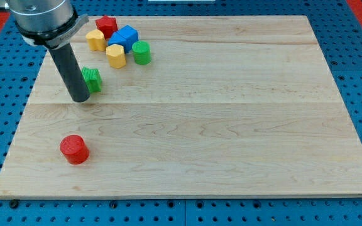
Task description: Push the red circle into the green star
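Pegboard [357,75] of blue perforated metal surrounds everything, and on it lies the desk [231,113], a pale wooden board of glued planks that fills most of the view. Next in size is the arm's grey metal housing [41,19] at the view's top left, from which the straight dark rod [68,66] slants down; my tip [80,99] rests on the desk on the left part of the board. There are no jaws on this arm, so no open or closed state can be told.

The green star block [93,80] sits just to the view's right of the rod's lower end, touching it or nearly so; its left side is hidden behind the rod. The red circle block [74,149], a short ribbed cylinder, stands alone near the view's bottom left corner, well apart from my tip and from the green star, below both.

A cluster of small blocks lies near the view's top left edge: a red block [106,26] of unclear shape, two blue blocks [124,36] beside it, a yellow block [95,39], a second yellow block [115,55] that looks hexagonal, and a green cylinder [141,53] at the cluster's right.
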Tool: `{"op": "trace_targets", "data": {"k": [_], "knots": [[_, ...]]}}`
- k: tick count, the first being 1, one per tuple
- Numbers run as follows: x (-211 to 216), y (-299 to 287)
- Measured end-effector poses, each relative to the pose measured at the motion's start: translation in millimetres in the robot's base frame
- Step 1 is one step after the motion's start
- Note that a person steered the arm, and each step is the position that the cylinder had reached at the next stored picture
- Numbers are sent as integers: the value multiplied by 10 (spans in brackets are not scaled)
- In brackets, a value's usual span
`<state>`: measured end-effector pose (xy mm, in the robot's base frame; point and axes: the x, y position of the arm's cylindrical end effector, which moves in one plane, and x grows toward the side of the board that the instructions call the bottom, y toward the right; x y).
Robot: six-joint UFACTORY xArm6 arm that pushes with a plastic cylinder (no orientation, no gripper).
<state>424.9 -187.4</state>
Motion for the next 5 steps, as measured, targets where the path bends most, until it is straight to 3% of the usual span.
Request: {"op": "trace_targets", "data": {"k": [1,2,3,4,5], "knots": [[-275,87],[-73,788],[770,1159],[1395,795],[1300,708]]}}
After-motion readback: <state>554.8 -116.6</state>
